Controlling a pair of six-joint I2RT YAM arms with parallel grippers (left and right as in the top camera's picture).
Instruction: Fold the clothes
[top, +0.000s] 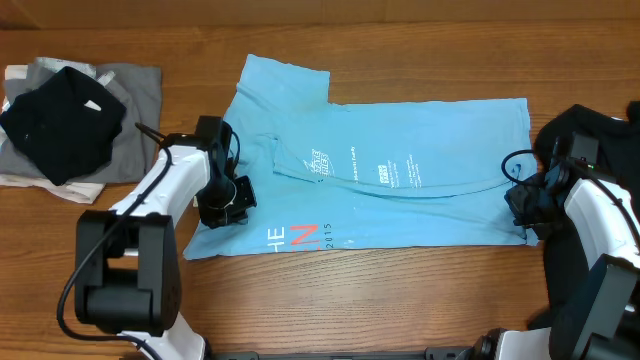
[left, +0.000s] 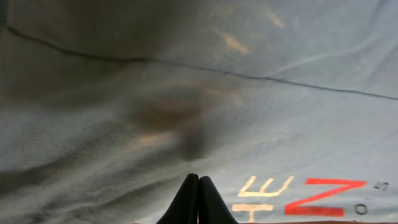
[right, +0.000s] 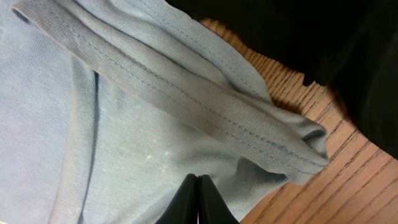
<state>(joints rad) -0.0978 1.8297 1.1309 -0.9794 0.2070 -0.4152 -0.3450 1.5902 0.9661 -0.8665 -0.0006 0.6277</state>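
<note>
A light blue T-shirt (top: 400, 170) lies spread on the wooden table, with a sleeve at the back left and printed letters near its front edge. My left gripper (top: 222, 205) is at the shirt's front left corner. In the left wrist view its fingers (left: 199, 178) are shut, with the cloth (left: 249, 93) puckered at their tips. My right gripper (top: 522, 207) is at the shirt's front right corner. In the right wrist view its fingers (right: 199, 178) are shut on the cloth (right: 93, 124), beside a doubled hem (right: 249, 124).
A pile with a black garment (top: 60, 120) on grey cloth (top: 140, 90) sits at the back left. Another black garment (top: 590, 130) lies at the right edge and also shows in the right wrist view (right: 311, 37). Bare wood (top: 400, 290) runs along the front.
</note>
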